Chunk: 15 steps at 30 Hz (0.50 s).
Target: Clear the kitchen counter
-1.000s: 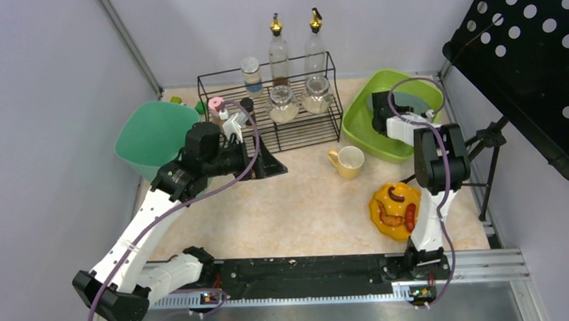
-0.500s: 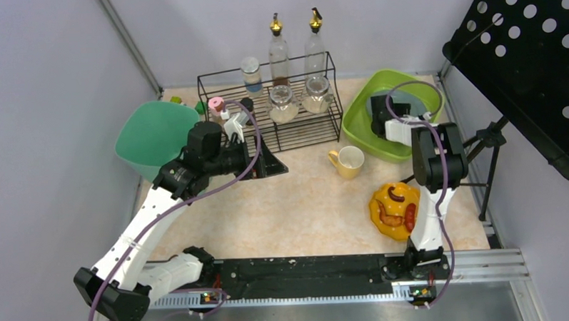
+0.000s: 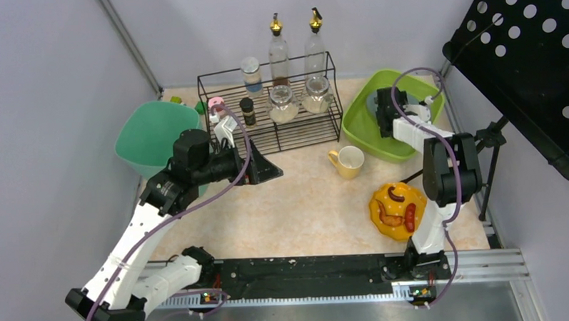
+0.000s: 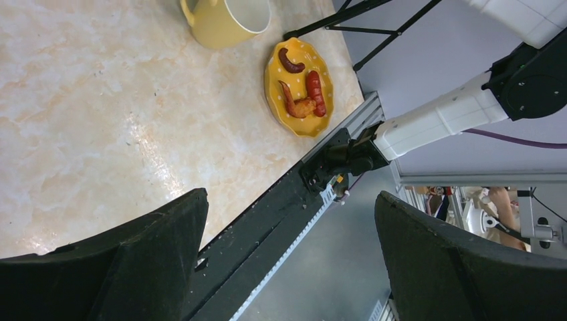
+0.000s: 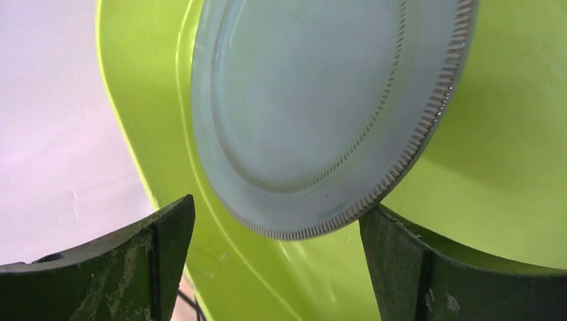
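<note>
The kitchen counter [image 3: 297, 203] is beige marble-patterned. On it stand a yellow mug [image 3: 349, 160] and a yellow plate [image 3: 395, 210] holding sausages; the left wrist view shows the mug [image 4: 227, 23] and that plate [image 4: 297, 90] too. My left gripper [image 3: 267, 167] hangs open and empty over the counter by the rack; its jaws [image 4: 291, 197] stand wide. My right gripper [image 3: 383, 114] reaches into the lime-green tub [image 3: 366, 133]. In the right wrist view it [image 5: 275, 207] is open, and a pale blue plate [image 5: 321, 100] leans in the tub [image 5: 508, 167] just past its fingertips.
A black wire rack [image 3: 280, 111] with bottles and jars stands at the back. A teal bin [image 3: 152, 136] is at the back left. A black perforated panel [image 3: 528, 66] on a tripod [image 3: 488, 146] overhangs the right side. The arms' rail [image 3: 307, 270] runs along the near edge.
My right gripper has opened and let go of the pale blue plate in the tub. My left arm has barely moved by the rack, still open.
</note>
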### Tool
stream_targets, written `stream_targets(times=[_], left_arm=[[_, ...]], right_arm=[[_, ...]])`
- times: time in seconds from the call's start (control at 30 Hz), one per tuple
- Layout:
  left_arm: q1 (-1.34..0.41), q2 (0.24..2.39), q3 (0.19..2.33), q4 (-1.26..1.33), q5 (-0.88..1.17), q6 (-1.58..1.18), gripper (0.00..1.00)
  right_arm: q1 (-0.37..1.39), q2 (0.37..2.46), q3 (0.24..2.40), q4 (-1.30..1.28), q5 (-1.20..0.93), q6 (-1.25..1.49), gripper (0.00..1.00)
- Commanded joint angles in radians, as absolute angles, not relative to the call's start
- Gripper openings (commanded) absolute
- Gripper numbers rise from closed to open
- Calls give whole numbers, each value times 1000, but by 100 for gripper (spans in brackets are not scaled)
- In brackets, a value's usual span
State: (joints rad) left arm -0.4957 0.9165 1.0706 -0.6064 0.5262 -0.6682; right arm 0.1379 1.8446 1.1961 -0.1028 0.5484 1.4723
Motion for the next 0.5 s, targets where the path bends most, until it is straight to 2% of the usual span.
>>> stream_targets(times=[0.0,0.2,0.47], left_arm=[[-493,860,1062,-576,529,-679,99],[-493,800,1049,-582,529,-691,99],[-492,749,1043,-606,524,-696,99]], right_arm=[[131,1809,1364,-269,434,1288,90],[131,1825,1409,-376,343,1223,93],[122,1825,1384,-381,356,1178,92]])
